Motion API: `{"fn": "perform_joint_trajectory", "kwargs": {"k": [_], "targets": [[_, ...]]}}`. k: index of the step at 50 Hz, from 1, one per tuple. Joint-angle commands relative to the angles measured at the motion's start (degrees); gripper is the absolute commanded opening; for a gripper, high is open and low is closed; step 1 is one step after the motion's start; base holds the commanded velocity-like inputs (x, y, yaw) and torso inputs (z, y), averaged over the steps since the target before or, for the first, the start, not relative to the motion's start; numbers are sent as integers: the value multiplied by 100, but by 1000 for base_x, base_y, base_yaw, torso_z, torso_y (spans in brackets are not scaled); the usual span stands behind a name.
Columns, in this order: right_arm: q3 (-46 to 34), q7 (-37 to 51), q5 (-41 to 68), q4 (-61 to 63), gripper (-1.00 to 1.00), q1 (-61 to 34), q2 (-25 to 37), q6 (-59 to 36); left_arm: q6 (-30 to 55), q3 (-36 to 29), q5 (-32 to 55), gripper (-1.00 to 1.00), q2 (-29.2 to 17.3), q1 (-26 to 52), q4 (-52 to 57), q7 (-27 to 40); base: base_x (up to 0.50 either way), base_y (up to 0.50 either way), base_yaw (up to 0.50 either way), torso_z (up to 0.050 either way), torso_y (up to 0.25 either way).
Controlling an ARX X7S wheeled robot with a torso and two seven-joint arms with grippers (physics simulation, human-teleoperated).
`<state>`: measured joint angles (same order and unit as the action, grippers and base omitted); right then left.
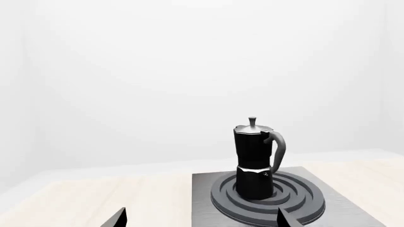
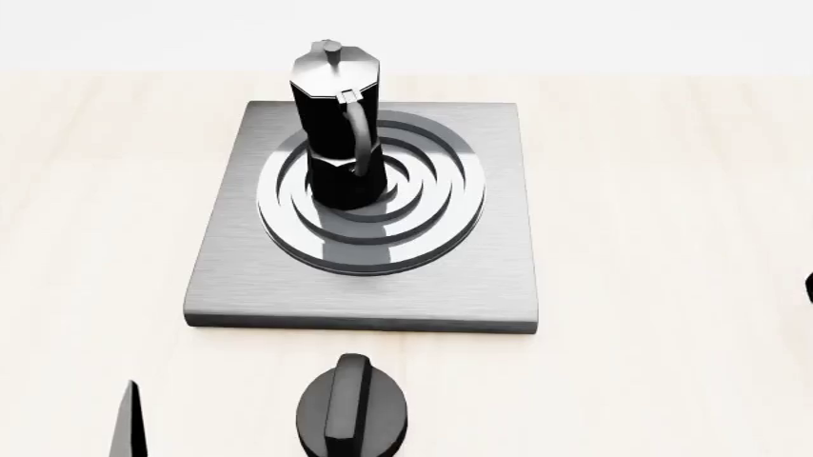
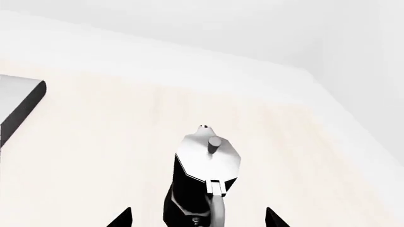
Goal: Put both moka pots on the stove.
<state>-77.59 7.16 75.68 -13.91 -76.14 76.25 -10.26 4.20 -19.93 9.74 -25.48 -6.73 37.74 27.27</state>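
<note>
One moka pot [image 2: 337, 124] stands upright on the rings of the stove [image 2: 381, 286], handle toward me; it also shows in the left wrist view [image 1: 254, 163], on the stove [image 1: 208, 189]. My left gripper [image 1: 202, 222] is open and empty, low and short of the stove's near edge, well back from that pot. One of its fingers [image 2: 128, 424] shows in the head view. The second moka pot [image 3: 200, 182] stands on the pale wooden table, right of the stove [image 3: 22, 104]. My right gripper [image 3: 198, 221] is open, its fingertips on either side of this pot with gaps showing.
A round black knob [image 2: 353, 409] sits on the table in front of the stove. The pale wooden table [image 2: 661, 190] spreads around the stove, with a white wall behind it. A small dark shape [image 2: 809, 286] shows at the head view's right edge.
</note>
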Motion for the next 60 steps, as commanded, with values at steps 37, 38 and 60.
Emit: {"fn": "perform_joint_trajectory", "kwargs": {"k": [37,38,60], "targets": [[65,-1525,-194,-4526,100,334,-2551,283,-150,-110,-31,100,2,76,-211,-4,0,0,0,0,0],[64,-1541,-203,-4578,100,348,-2583,306,-154,-109,-27,100,1,77,-214,-5,0,0,0,0,0],[209,-2039,-393,-6095,100,385,-3460,537,-39,-203,-50,100,6,105,-152,22,0,0,0,0,0]]}}
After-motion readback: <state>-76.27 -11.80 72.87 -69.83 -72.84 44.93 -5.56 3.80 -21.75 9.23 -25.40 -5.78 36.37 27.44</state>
